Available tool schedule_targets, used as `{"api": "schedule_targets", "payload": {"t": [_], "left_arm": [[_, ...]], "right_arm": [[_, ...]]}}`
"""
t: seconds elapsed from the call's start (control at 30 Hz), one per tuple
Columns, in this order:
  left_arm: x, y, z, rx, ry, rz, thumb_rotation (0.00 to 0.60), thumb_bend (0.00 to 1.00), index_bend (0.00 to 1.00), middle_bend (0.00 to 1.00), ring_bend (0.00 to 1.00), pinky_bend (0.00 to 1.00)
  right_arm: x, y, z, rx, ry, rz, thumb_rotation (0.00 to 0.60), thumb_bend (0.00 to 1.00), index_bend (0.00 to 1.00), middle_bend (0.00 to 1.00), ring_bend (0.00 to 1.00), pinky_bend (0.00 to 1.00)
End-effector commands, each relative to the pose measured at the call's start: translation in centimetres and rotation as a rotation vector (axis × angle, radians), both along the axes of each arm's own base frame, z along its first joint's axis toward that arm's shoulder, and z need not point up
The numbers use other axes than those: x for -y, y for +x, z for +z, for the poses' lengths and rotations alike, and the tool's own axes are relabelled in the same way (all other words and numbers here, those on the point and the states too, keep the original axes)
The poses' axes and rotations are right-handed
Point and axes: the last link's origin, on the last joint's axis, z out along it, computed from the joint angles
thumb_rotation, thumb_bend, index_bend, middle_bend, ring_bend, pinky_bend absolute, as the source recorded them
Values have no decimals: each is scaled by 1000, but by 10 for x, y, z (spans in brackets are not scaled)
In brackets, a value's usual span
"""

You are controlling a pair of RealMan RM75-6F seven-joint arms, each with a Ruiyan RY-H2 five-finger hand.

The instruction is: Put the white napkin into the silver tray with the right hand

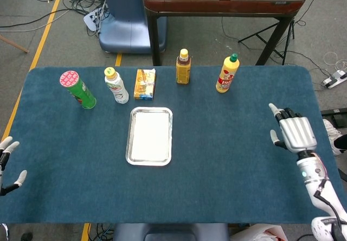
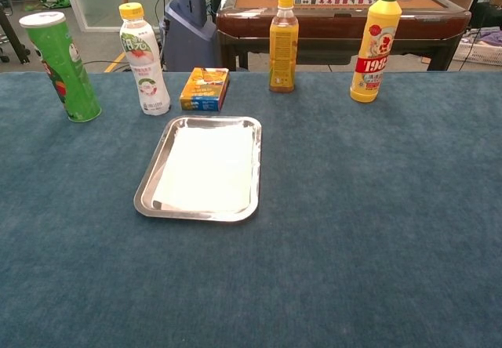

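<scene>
Fingers (image 1: pixel 278 112) of right hand (image 1: pixel 295 133) spread, well apart from white napkin (image 2: pixel 208 166) in silver tray (image 2: pixel 145 193).

White napkin (image 2: pixel 208 167) inside silver tray (image 2: pixel 149 182)

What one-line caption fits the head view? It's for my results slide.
White napkin lying in the silver tray, right hand empty near the table's right edge.

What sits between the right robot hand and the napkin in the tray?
Nothing visible. The right robot hand is near the table's right edge; only bare blue cloth separates it from the white napkin, lying flat inside the silver tray.
</scene>
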Motion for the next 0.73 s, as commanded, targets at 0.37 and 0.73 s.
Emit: {"api": "schedule_targets", "payload": {"t": [0.37,0.73], "left_arm": [[-2,8,-8,2,-17,-35,600,274,171,103,121,17],[1,8,-11,6,-30,-33,600,274,171,103,121,17]], "right_arm": [[-69,-37,-4,67,-101,-15,441,398,29,190,114,330],[-91,-47,-3,83,-127,-46,440,369,29,189,113,322]]}}
